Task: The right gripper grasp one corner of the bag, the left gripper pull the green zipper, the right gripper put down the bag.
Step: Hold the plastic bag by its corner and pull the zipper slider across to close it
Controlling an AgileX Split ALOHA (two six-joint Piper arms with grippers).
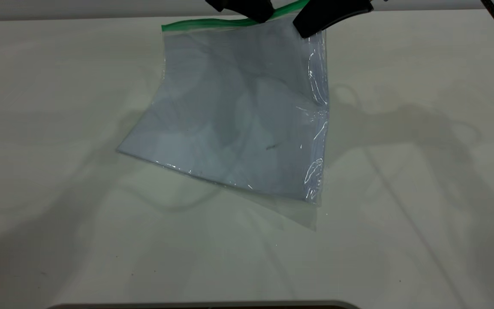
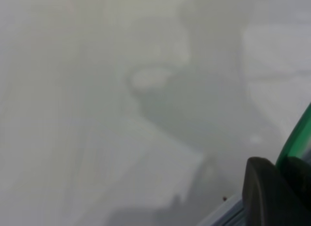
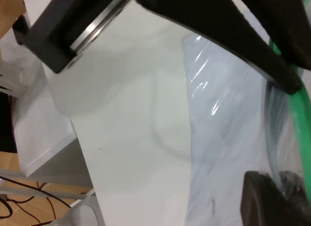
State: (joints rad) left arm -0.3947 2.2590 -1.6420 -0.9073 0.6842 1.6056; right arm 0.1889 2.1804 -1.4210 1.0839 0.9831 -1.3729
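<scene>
**Bag hung by its green edge between two grippers**

The bag (image 1: 238, 111) hangs from its upper edge at the far side of the table (image 1: 423, 193), its lower edge trailing on the tabletop. The right gripper (image 1: 315, 23) meets the corner of the bag (image 1: 315, 32), where the green zipper (image 1: 212, 23) ends at the crinkled clear edge; in the right wrist view its fingers, at the lower right edge, close together on the bag and hold it. The left gripper (image 1: 257, 15) sits on the zipper just beside the right one; its two tapered fingers are closed on the green strip. The bag is a transparent pouch with a pale bluish sheet inside, glossy creases down its right side. Both arms enter from the top of the exterior view.
</scene>
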